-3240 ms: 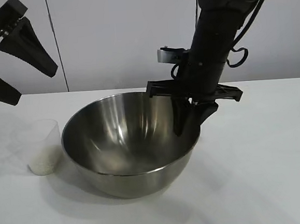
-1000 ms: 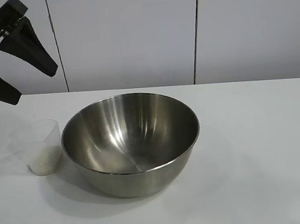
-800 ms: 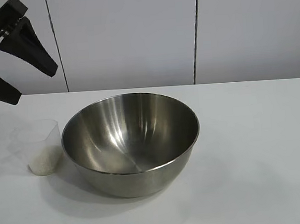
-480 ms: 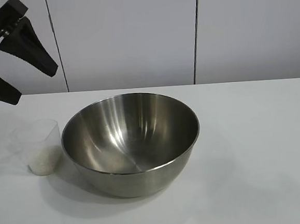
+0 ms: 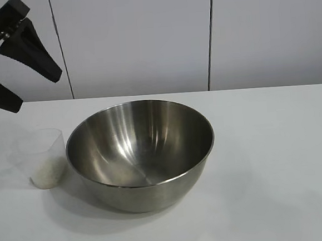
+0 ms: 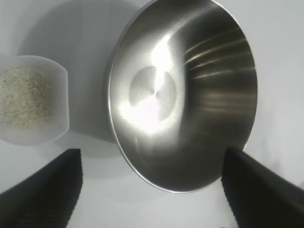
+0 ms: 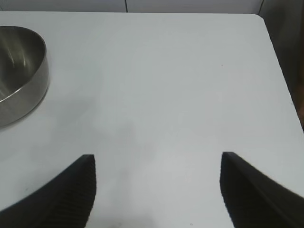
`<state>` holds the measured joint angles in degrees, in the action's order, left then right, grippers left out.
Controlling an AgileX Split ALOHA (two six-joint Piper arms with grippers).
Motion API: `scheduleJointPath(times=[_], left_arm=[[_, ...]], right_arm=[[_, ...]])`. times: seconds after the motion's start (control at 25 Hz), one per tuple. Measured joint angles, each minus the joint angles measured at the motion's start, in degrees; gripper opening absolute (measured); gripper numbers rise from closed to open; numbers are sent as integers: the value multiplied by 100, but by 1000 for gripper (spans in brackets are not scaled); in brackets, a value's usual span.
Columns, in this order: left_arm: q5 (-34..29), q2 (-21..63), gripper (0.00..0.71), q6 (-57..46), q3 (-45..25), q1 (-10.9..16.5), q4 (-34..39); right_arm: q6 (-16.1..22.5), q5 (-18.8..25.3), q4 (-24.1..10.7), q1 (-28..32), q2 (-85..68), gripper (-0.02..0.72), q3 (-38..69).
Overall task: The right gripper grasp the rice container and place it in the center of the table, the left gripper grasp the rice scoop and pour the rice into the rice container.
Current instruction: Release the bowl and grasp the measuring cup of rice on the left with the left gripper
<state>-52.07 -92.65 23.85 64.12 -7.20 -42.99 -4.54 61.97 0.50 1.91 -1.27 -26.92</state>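
Observation:
The rice container, a wide steel bowl, stands empty in the middle of the white table. The rice scoop, a clear plastic cup, stands upright just left of it with white rice in its bottom. My left gripper hangs open high above the scoop, holding nothing. From the left wrist I look down on the container, the scoop and its rice, with the left gripper spread wide. My right gripper is open over bare table, away from the container.
White wall panels stand behind the table. The table's far corner and edge show in the right wrist view, with bare tabletop to the right of the bowl.
Three seconds ago the right gripper stood at the bowl's right rim; it has since let go and left the exterior view. Over the last second nothing has moved.

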Motion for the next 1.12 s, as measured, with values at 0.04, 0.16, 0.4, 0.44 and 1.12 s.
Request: scheduleJointPath(times=[0.04,0.16,0.4,0.44,1.12], left_arm=[[70,0,582,0,0,0,0],[399,0,582,5,0,0,-5],[1102,352,582,44,22,66,1255],[1177,536,582,2,22,73,1641],[4620,5224,582,-247,-3811,77,2584]], right_arm=[[0,0,0,0,0,503,0],[0,0,0,0,0,503,0],[0,0,0,0,0,503,0],[0,0,0,0,0,503,0],[0,0,0,0,0,503,0]])
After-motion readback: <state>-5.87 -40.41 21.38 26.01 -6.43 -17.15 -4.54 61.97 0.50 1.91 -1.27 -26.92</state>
